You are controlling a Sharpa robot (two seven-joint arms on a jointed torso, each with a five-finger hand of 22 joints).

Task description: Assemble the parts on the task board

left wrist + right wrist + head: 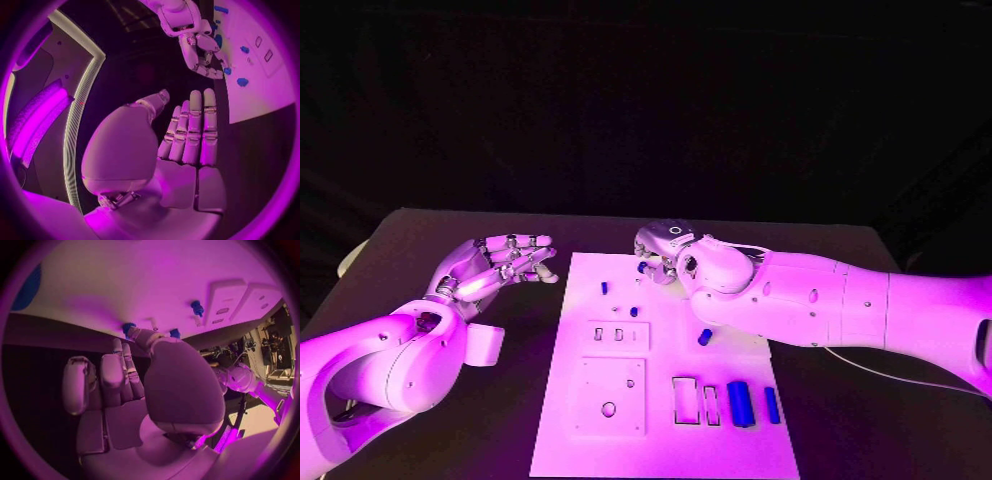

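On the black table [877, 420] lies the task board [661, 455], a white plate with its long axis running from the near edge to the far edge. Near its near-right corner two blue parts lie flat side by side, a thick bar [740, 403] and a thinner bar [772, 404], both with their long axes pointing near to far, beside two open rectangular slots [695, 400]. Further up, a short blue part [705, 337] lies slightly tilted near the right edge, close under the right arm. Toward the far end small blue pegs [604, 288] stand upright in the board.

The left hand [502, 263] hovers just off the board's left edge near the far-left corner, fingers spread and holding nothing. The right hand [678, 255] is over the far end of the board, fingers pointing down at a small blue part [643, 267]; whether it grips that part I cannot tell.
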